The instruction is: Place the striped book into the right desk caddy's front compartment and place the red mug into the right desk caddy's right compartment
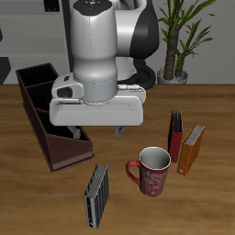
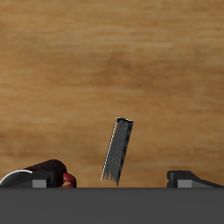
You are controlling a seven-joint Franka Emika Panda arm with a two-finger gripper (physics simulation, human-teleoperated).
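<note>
Right desk caddy (image 1: pixel 46 115): a long dark maroon-brown box lying on the wooden tabletop (image 1: pixel 216 197), running from the back toward the front edge, with its low slanted end nearest the front. I can see inner dividers; the sections that show hold nothing.
Front compartment (image 1: pixel 48 117): the middle section between two dividers, partly hidden behind the arm's white housing.
Right compartment (image 1: pixel 35 80): the squarish section at the tall end, farthest back.
Striped book (image 1: pixel 96 195): standing on edge near the table's front edge, just beyond the caddy's slanted end but not touching it. In the wrist view (image 2: pixel 117 150) it shows as a thin dark slab, slightly tilted.
Gripper (image 1: pixel 95 134): hanging above the tabletop, between the caddy and the mug, higher than the book. Its fingers are spread apart with nothing between them; in the wrist view only the dark fingertips (image 2: pixel 188 179) peek in, wide apart.
Red mug (image 1: pixel 151 171): upright on the tabletop, handle pointing toward the striped book, pale grey inside visible. It stands near the two other books, apart from the caddy.
Dark red book (image 1: pixel 174 136): upright, just behind the mug.
Orange book (image 1: pixel 191 150): upright, just beside the dark red one.
Potted plant (image 1: pixel 179 37): at the back, behind the tabletop.
</note>
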